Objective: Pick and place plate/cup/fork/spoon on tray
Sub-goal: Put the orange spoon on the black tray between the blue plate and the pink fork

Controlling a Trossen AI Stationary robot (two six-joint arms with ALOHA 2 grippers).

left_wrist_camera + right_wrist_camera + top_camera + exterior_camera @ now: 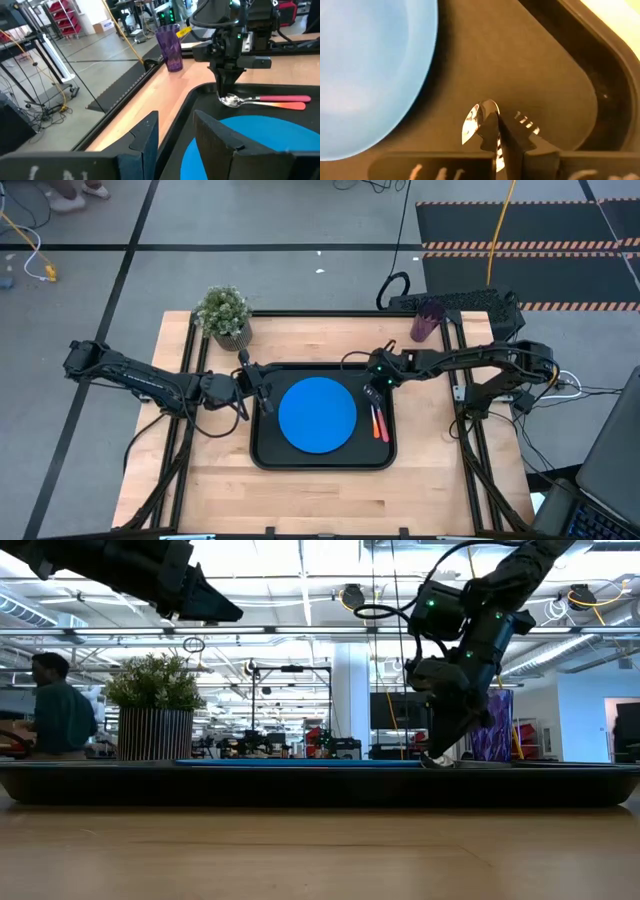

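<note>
from above we see the black tray (268, 455) holding the blue plate (317, 414), with the fork (376, 421) and spoon (383, 426) lying side by side beside the plate, and the right gripper (372, 392) clenched at their metal ends. the purple cup (427, 322) stands on the worktop (330, 495) outside the tray, so we judge it the last item; we would lift the right gripper straight up to avoid dragging the cutlery. from table height, that gripper's tips sit low at the tray floor. past the left gripper (176, 142), half spread with nothing in it over the tray's edge, the cup stands upright. the right wrist shows closed tips between spoon bowl and fork tines; whether they pinch either we cannot tell.
</note>
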